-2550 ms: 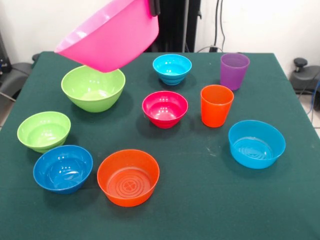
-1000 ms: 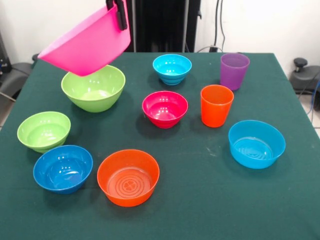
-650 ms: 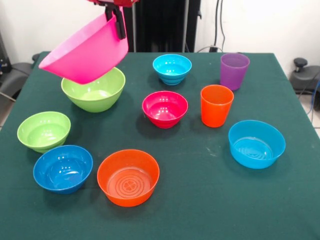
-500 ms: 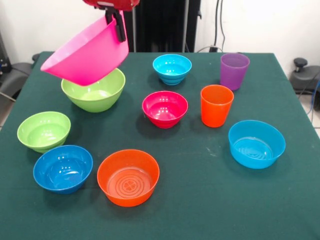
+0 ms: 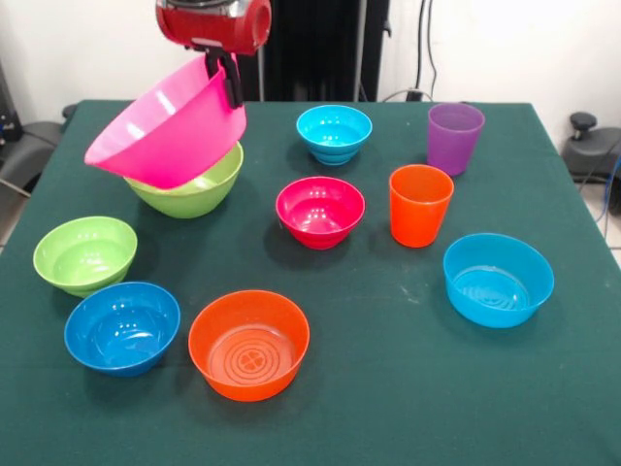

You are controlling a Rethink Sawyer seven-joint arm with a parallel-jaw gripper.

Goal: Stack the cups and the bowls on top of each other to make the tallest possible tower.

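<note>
Hanging tilted near the table's far-left corner, the pink bowl [image 5: 165, 126] is pinched by its right rim in the gripper [image 5: 231, 80], fingers clamped tight on the wall. Its low side dips toward the big lime bowl [image 5: 199, 189] right underneath, looks like it needs levelling.

large green bowl [image 5: 199, 189] mostly behind pink bowl [image 5: 165, 126]

A robot lab: green-clothed table [image 5: 408, 388], red arm [image 5: 213, 24], cables [image 5: 424, 49] along the white wall [image 5: 505, 49]
</note>
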